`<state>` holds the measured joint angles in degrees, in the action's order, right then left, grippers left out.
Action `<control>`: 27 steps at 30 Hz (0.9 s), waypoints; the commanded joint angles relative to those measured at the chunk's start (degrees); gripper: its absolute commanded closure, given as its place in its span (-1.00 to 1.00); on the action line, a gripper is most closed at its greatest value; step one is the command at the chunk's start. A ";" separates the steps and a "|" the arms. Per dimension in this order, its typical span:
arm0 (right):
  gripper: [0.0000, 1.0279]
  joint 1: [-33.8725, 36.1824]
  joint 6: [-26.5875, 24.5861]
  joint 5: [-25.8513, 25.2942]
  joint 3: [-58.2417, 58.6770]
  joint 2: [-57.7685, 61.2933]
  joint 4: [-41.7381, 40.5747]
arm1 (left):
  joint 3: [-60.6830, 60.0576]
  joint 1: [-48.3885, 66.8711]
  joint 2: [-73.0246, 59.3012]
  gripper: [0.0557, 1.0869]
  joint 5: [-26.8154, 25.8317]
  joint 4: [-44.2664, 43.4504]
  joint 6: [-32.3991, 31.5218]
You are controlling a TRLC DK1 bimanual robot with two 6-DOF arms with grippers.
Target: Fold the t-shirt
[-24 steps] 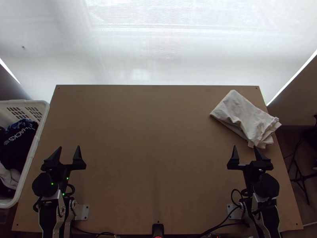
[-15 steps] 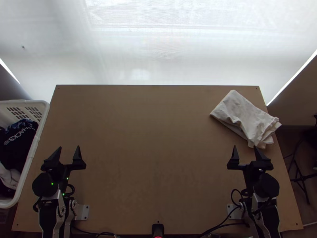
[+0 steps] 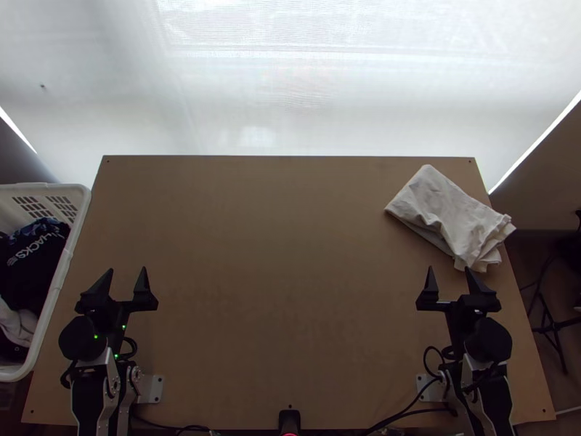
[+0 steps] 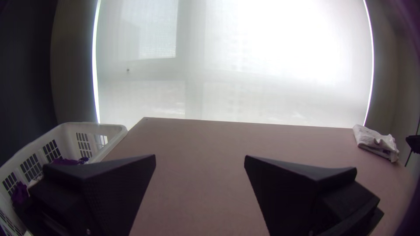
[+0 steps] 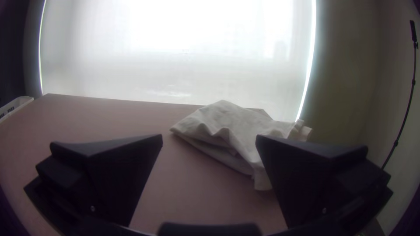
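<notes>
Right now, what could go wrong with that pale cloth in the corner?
The cloth lies at the table's far right, its ragged end reaching past the side edge, so a careless push might tip it off. It is already layered and wrinkled, so the right gripper, open near it, might pinch several layers together.

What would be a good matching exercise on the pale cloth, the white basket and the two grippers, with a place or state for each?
Things:
1. pale cloth
2. white basket
3. left gripper
4. right gripper

Places or states:
A. beside the table, holding clothes
B. open, nearer the cloth
C. lying in layers on the table
D. open, nearer the basket

Pairs: 1-C, 2-A, 3-D, 4-B
</notes>
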<state>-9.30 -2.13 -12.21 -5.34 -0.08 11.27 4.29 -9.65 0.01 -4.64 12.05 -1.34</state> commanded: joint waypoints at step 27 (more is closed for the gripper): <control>-0.93 -0.02 0.02 -0.01 -0.02 0.08 -0.02 | -0.08 3.15 -0.01 -0.91 0.34 -0.01 -0.06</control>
<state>-9.30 -2.11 -12.21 -5.34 -0.08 11.27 4.25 -7.86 0.01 -4.43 12.05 -1.34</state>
